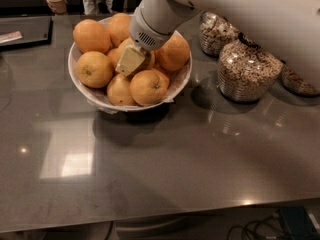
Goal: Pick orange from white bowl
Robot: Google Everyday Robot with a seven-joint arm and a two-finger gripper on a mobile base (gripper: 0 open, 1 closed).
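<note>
The white bowl [85, 91] stands on the grey table at the back left, heaped with several oranges. A yellower, duller orange [94, 69] lies at the bowl's left front. Brighter ones lie at the back left [91, 35], the front [148, 87] and the right [175, 53]. My gripper [130, 59] reaches down from the upper right into the middle of the heap, just right of the yellower orange and touching the fruit around it. The oranges under the gripper are partly hidden by it.
Two glass jars of cereal [247, 74] [215, 33] stand right of the bowl, with a third [298, 81] at the right edge under my arm. A dark tray [25, 31] lies at the back left and a cup [56, 2] behind it. The table's front edge [150, 219] is near.
</note>
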